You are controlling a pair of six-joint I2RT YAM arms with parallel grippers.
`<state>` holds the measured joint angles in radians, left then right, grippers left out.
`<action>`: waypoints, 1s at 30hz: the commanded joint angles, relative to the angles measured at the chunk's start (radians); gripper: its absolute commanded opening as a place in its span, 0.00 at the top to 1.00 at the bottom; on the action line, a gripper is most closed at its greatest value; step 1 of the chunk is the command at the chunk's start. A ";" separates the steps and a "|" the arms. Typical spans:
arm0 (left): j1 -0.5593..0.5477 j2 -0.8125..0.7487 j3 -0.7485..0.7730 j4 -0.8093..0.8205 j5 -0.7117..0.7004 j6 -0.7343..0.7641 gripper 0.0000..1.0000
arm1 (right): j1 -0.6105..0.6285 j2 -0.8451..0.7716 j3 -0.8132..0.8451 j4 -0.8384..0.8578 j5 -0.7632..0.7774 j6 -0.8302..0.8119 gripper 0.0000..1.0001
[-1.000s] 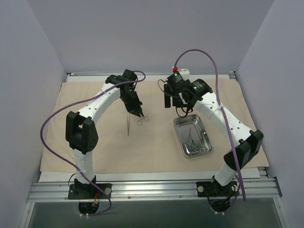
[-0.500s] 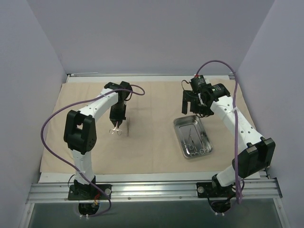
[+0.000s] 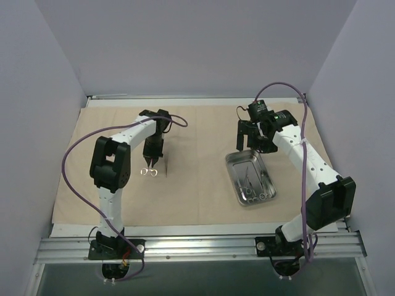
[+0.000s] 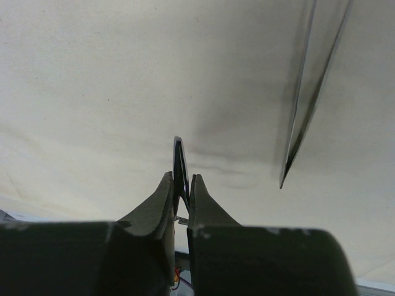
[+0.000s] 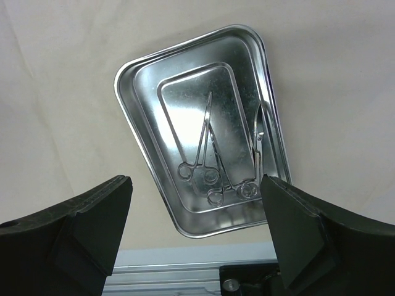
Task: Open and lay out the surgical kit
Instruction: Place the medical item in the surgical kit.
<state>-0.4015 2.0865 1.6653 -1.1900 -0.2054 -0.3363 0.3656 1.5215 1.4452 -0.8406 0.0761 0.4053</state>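
1. Already spread flat, the beige wrapping cloth [image 3: 203, 203] covers the desk nearly edge to edge. It looks soft and would likely ruck if metal is dragged across it.
2. The left gripper [image 3: 150, 161], toward the desk's left edge, has its jaws clamped on a ring-handled forceps [image 3: 148, 171], whose rings hang low over the cloth. Tweezers [image 3: 165, 165] lie on the cloth just beside it.
3. The right gripper [image 3: 252, 145] hangs with its jaws wide apart over the far end of the steel tray [image 5: 185, 98], which sits toward the right edge.
4. Several forceps [image 5: 200, 154] lie flat in the tray, two of them crossed.
5. These tools are probably light, stiff and slick. A pinch across the shanks near the rings looks safest, since the tips are thin and the tray may slide.
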 commanded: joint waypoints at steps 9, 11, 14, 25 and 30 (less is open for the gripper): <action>0.032 0.063 0.047 0.024 0.000 -0.026 0.95 | -0.020 0.017 -0.029 0.000 -0.015 -0.002 0.12; 0.036 0.075 0.047 0.024 0.006 -0.035 0.90 | -0.019 0.022 -0.032 0.005 -0.016 -0.003 0.11; 0.052 0.095 0.047 0.027 0.026 -0.044 0.87 | -0.022 0.025 -0.043 0.011 -0.019 -0.006 0.11; 0.078 0.115 0.040 0.035 0.037 -0.047 0.73 | -0.025 0.031 -0.075 0.028 -0.030 -0.016 0.11; 0.084 0.127 0.057 0.030 0.041 -0.041 0.67 | -0.025 0.037 -0.080 0.034 -0.038 -0.016 0.11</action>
<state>-0.3260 2.1921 1.6848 -1.1793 -0.1703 -0.3798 0.3470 1.5497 1.3720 -0.7937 0.0429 0.3981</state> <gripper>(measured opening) 0.320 0.888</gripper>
